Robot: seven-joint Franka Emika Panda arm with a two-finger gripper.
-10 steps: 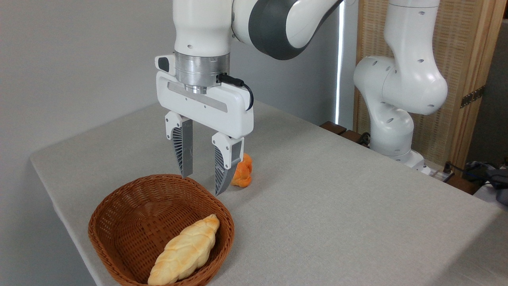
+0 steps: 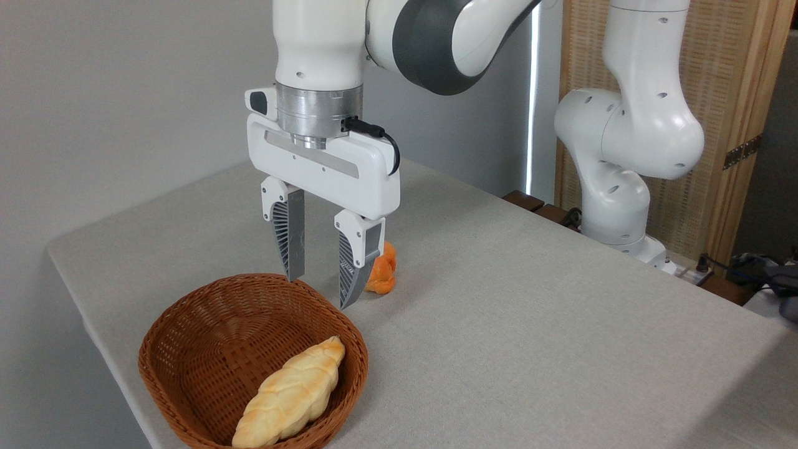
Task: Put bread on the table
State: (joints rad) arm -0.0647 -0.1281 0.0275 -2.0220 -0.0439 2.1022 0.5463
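1. tool [image 2: 318, 293] hangs w/ fingers spread, holding nothing, over the far rim of the wicker basket [image 2: 187, 399].
2. bread [image 2: 290, 394] lies in the basket's near-right part, leaning on the wall, well below the tool.
3. probably light, soft crust, crushes easily; grip gently across the thick middle, not the tapered ends.
4. orange pastry [image 2: 381, 275] sits on the counter [image 2: 530, 324] behind the tool; leave it.

The tool [image 2: 319, 293] hangs with its two fingers apart and pointing down, empty, over the far rim of the basket [image 2: 187, 318]. Below and in front of it the bread [image 2: 290, 394] lies slantwise in the basket. Just behind one finger sits an orange pastry [image 2: 384, 274] on the surface [image 2: 530, 324].
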